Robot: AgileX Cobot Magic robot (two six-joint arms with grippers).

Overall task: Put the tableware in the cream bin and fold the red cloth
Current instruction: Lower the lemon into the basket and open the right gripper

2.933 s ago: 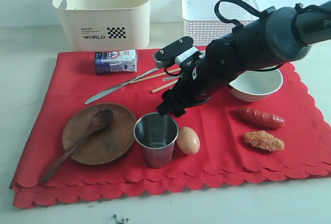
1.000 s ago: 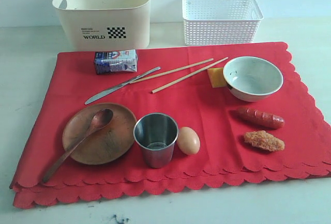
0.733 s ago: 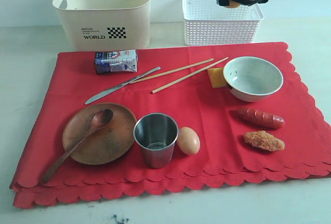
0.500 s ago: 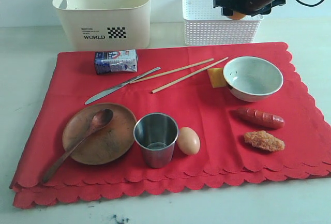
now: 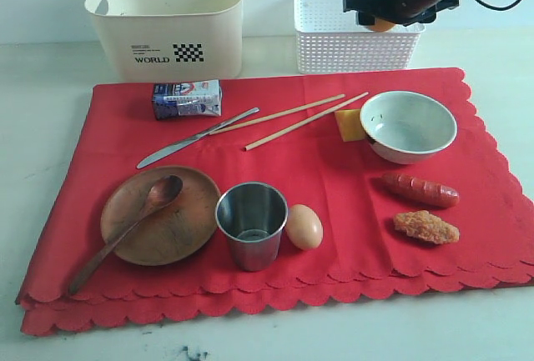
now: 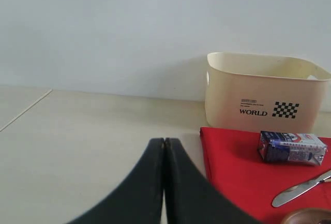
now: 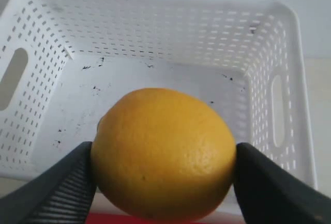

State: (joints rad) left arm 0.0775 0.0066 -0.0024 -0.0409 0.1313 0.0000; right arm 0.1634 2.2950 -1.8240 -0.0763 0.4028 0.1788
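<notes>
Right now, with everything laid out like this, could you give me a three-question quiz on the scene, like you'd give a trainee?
1. True or false: the wooden spoon rests with its bowl on the wooden plate.
2. What does the right gripper hold over the white basket? A. an apple B. a lemon C. a tomato
3. Which gripper is shut with nothing in it?

Key
1. True.
2. B.
3. The left gripper, its jaws pressed together.
</notes>
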